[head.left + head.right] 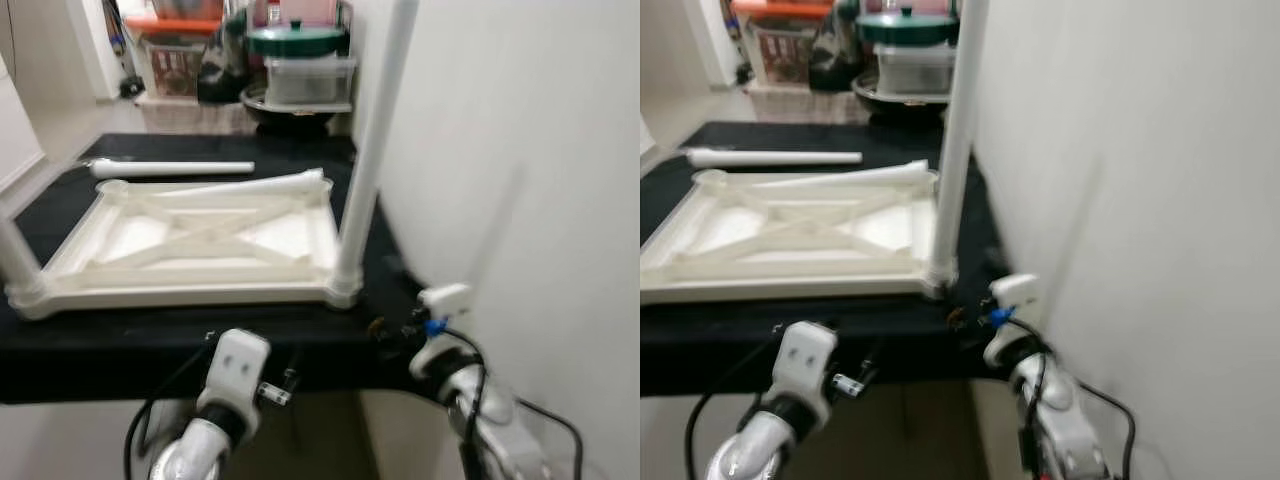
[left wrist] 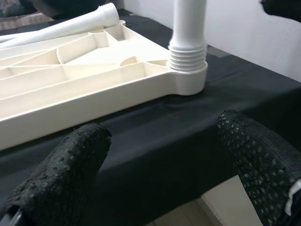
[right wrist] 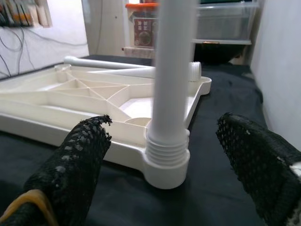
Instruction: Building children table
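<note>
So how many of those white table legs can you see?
4: one upright leg at the tabletop's near right corner, one stub near left, one lying leg on the far rim, one loose leg beyond.

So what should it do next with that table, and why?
Probably close the right gripper on the upright leg and keep turning it. That leg stands in the near right corner socket of the upturned tabletop with several thread rings bare above the socket, so it looks not fully screwed in. The open right fingers are still short of it. Two loose legs wait behind.
</note>
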Available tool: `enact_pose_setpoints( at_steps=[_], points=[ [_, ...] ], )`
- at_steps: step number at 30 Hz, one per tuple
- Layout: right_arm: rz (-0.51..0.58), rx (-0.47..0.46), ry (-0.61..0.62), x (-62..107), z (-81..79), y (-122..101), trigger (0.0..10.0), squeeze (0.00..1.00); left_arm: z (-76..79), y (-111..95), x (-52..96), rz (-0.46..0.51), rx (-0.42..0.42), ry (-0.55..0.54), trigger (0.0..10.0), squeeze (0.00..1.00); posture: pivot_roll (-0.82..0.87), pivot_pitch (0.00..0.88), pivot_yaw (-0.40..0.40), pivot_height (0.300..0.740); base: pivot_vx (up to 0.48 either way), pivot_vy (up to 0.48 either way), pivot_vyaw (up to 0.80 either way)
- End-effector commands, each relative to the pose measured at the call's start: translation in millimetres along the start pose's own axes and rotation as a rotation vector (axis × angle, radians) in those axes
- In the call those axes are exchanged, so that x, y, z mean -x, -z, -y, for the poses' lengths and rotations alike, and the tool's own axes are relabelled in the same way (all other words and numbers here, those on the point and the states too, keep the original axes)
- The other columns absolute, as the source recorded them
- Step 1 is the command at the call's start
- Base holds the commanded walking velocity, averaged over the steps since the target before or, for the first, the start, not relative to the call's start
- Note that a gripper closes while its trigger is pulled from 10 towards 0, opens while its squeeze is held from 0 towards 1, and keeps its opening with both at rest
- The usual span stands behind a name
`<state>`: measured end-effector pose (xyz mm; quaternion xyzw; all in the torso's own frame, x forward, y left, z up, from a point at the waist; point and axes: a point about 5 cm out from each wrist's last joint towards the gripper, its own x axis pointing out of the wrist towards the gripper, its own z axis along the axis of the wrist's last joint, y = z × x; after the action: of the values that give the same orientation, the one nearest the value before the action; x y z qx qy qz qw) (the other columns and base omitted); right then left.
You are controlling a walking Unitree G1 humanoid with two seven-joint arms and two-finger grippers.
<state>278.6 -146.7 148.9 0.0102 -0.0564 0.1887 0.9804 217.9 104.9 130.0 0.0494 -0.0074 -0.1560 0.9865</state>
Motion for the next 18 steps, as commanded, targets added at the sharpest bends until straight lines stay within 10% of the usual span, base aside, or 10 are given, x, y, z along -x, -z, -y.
enact_pose_setpoints(
  at_steps=[1, 18],
  points=[
    [-0.043, -0.048, 0.027, 0.7, 8.8, 7.3, 10.0, 0.00, 0.2, 3.3, 0.0, -0.018, 0.001, -0.003, 10.0, 0.00, 0.07, 0.079, -0.050, 0.740, 0.000, 0.000, 0.00],
    [-0.015, 0.028, 0.039, -24.5, 20.1, -5.1, 10.0, 0.00, 1.0, 2.9, 1.2, -0.024, 0.023, 0.005, 10.0, 0.00, 0.07, 0.099, -0.058, 0.740, 0.000, 0.113, 0.00]
  ],
)
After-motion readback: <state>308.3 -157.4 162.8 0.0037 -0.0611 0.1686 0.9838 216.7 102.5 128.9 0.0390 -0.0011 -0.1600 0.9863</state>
